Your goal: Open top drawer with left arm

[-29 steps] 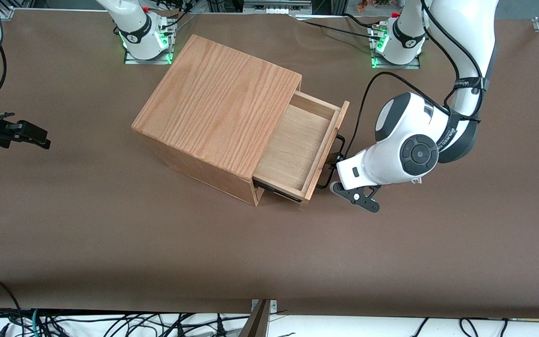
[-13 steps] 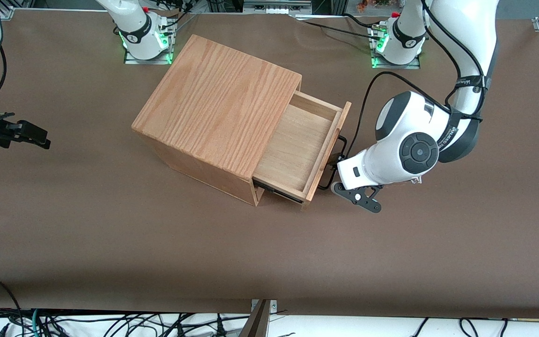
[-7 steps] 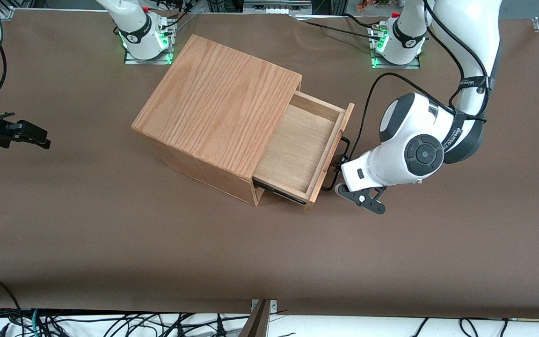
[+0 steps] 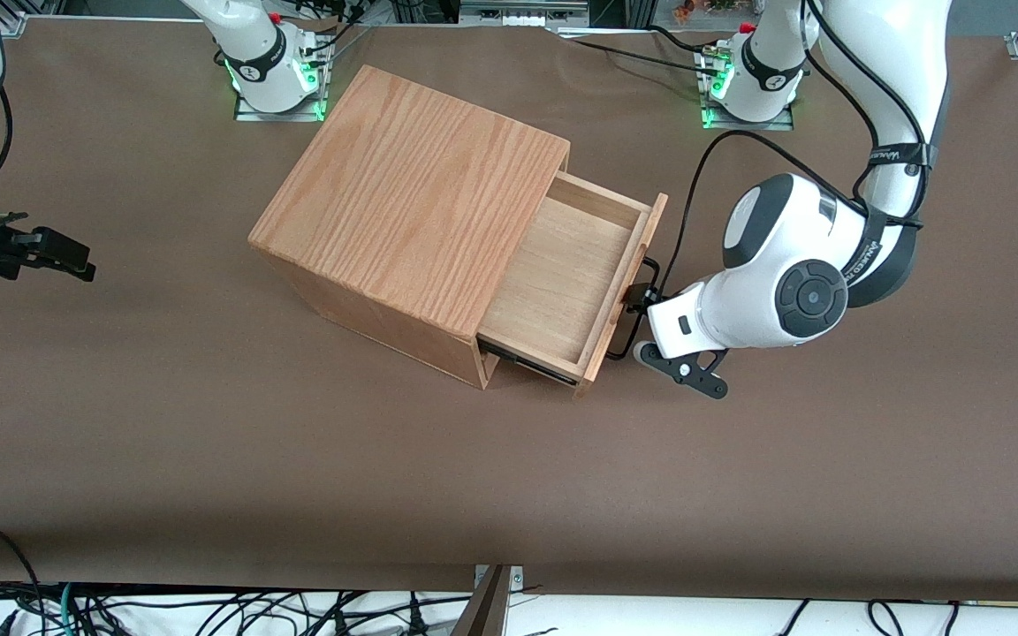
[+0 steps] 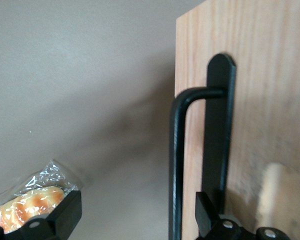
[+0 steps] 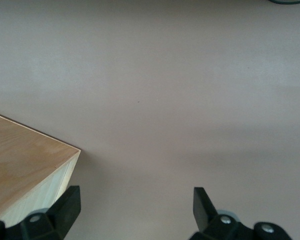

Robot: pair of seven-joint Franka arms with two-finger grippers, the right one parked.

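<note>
The top drawer stands farther out of the oak box than two seconds ago; its front panel has slid toward the working arm's end of the counter, baring more of the drawer floor. Most of that travel came early, and over the last half second the drawer barely shifts. The left arm has drawn back the same way, its wrist now farther from the box. Its gripper remains at the black handle, fingers spread with the bar between them.
</note>
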